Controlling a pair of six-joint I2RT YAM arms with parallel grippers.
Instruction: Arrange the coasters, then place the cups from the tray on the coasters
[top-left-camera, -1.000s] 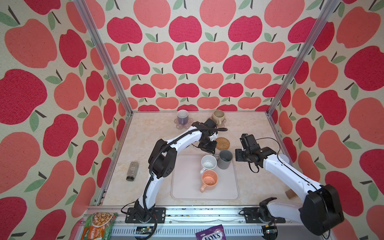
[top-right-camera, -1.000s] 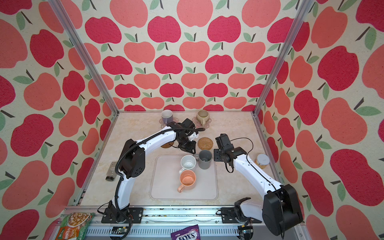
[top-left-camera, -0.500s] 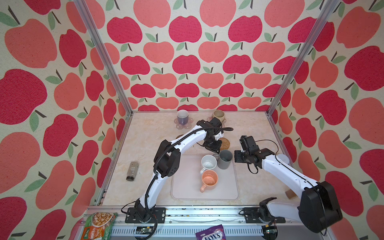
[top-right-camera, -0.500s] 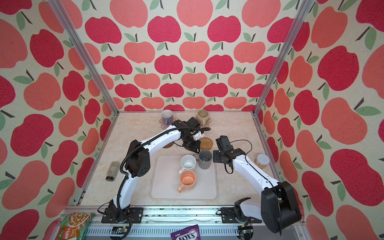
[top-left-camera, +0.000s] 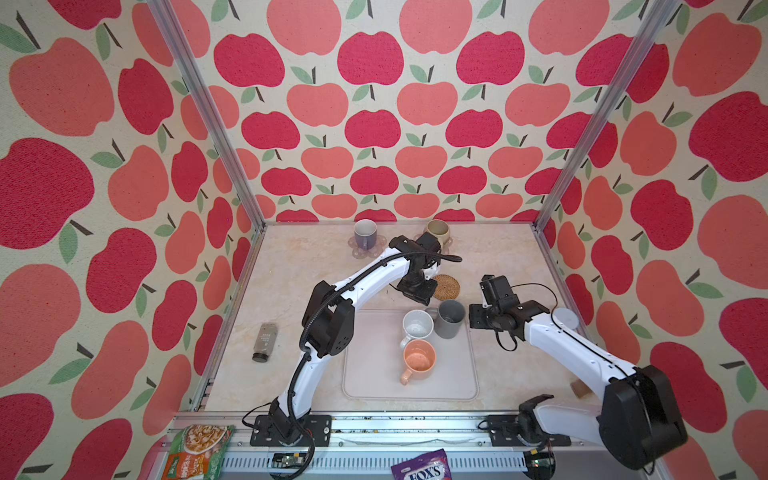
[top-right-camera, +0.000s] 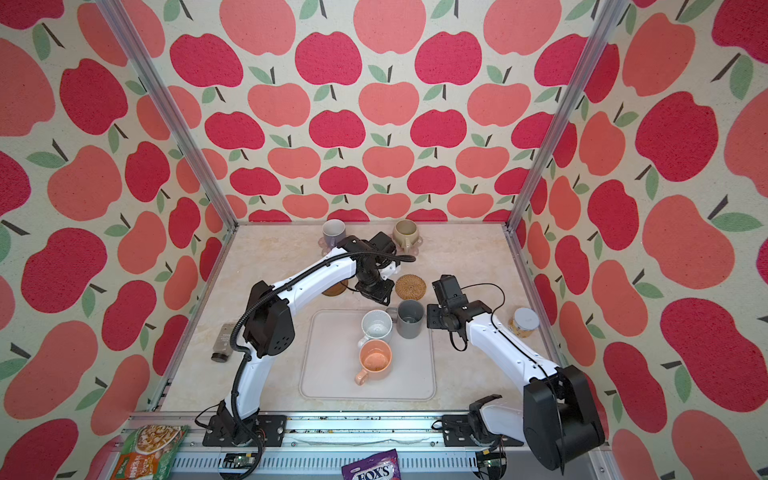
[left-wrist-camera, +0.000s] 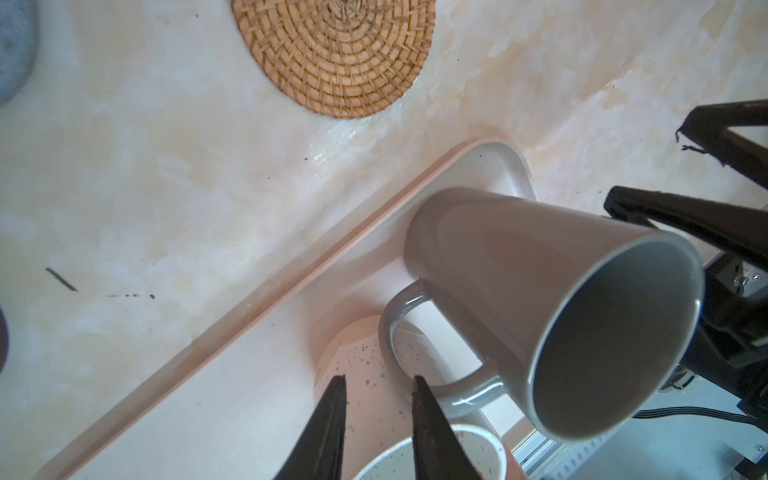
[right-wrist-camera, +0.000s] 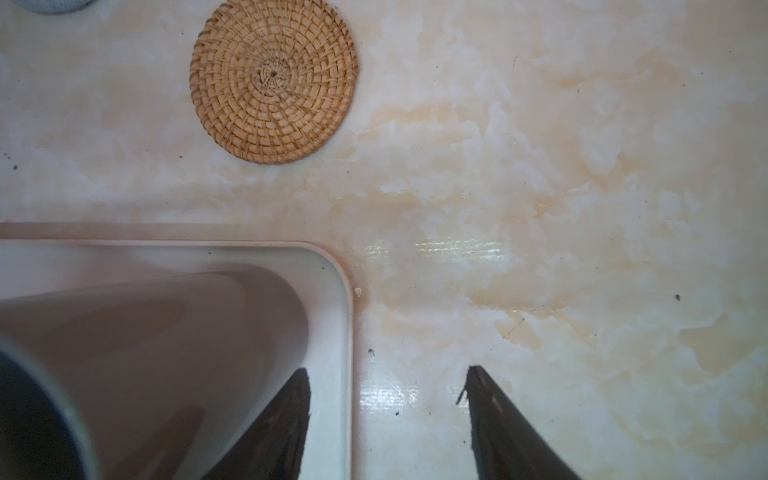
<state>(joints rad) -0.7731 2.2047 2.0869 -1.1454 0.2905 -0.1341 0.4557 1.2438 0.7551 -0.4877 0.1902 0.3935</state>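
- Tray (top-left-camera: 370, 370): pale, rounded, lower centre in both top views; carries three upright mugs: white mug (top-left-camera: 417, 324), dark grey mug (top-left-camera: 450, 319), peach mug (top-left-camera: 419, 360).
- Lavender mug (top-left-camera: 365, 233), beige mug (top-left-camera: 437, 230): upright, upper centre, each on a pink flower coaster (top-left-camera: 358, 252).
- Rattan coaster (top-left-camera: 448, 286), brown disc (top-right-camera: 334, 289): flat, uncovered, just above the tray.

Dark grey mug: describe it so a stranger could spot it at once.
Find the big pale tray, holding three mugs. The dark grey mug stands at its far right corner, taller and darker than the white mug and peach mug.

"FOX'S" on purple candy bag (top-left-camera: 420, 466)
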